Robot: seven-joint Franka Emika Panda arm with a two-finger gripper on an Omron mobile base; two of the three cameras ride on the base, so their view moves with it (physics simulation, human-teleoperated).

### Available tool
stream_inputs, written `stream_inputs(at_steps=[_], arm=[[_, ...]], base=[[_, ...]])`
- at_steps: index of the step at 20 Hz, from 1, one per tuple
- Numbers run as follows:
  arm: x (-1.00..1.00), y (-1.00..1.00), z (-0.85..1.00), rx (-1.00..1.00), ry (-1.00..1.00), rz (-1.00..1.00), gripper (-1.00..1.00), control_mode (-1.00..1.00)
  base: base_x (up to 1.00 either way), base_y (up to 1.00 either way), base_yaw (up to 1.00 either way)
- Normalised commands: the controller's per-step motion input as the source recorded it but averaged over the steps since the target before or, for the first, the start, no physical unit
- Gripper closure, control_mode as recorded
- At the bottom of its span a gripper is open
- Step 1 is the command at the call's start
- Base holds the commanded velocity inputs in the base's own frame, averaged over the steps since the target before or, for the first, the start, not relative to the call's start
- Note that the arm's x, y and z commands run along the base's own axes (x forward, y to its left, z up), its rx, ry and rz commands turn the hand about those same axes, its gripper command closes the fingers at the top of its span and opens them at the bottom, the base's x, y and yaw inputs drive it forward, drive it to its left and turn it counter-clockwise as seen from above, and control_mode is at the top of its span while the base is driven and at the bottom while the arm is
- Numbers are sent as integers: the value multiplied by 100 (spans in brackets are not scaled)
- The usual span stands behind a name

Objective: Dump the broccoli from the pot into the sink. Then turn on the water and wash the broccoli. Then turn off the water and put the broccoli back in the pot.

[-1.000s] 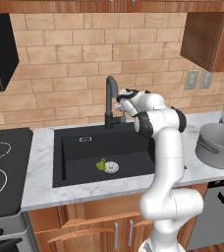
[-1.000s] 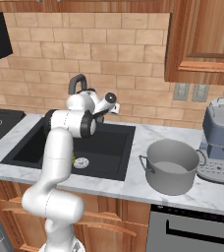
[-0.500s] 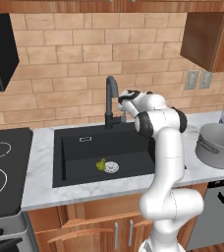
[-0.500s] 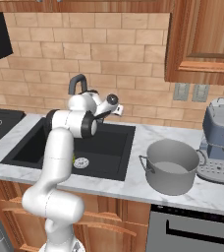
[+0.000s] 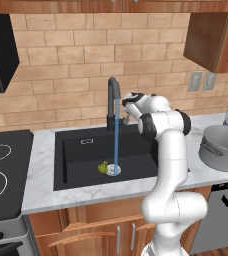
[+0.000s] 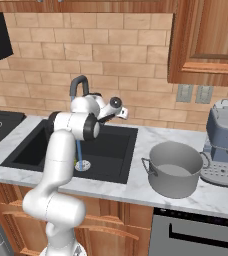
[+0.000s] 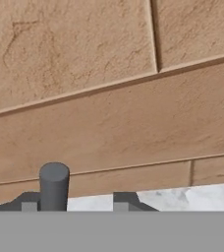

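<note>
A thin light-blue stream of water (image 5: pixel 116 137) falls from the dark gooseneck faucet (image 5: pixel 113 95) onto the silver drain (image 5: pixel 114 170) of the black sink (image 5: pixel 76 160). The small yellow-green broccoli (image 5: pixel 102 167) lies on the basin floor, touching the drain's left side and just left of the stream. My gripper (image 5: pixel 126 111) is at the faucet's base on its right. In the hand view its dark fingertips (image 7: pixel 124 200) stand apart, open, with the faucet's small lever (image 7: pixel 54 183) upright between them near the left one. The grey pot (image 5: pixel 221 147) stands upright on the counter right of the sink.
A brick wall (image 7: pixel 109 74) is close behind the faucet. A black stovetop (image 5: pixel 1 170) lies left of the sink. A grey coffee machine (image 6: pixel 226 145) stands right of the pot (image 6: pixel 173 167). Wooden cabinets (image 6: pixel 206 40) hang above the counter.
Water now runs from the faucet into the sink; no stream showed before. The hand has shifted slightly at the lever.
</note>
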Motion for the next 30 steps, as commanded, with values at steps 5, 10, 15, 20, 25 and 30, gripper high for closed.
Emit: stream_inputs(at_steps=[5, 10, 15, 20, 25, 30], arm=[[0, -81, -23, 2, 0, -5, 100, -100], [0, -50, -10, 8, 0, 0, 100, -100], [0, -31, 0, 13, 0, 0, -100, -100], [0, -32, 0, 13, 0, 0, -100, -100], [0, -4, 0, 10, 0, 0, -100, -100], [2, 6, 0, 8, 0, 0, -100, -100]], base=[[0, 0, 0], [0, 0, 0], [0, 0, 0], [0, 0, 0], [0, 0, 0], [0, 0, 0]])
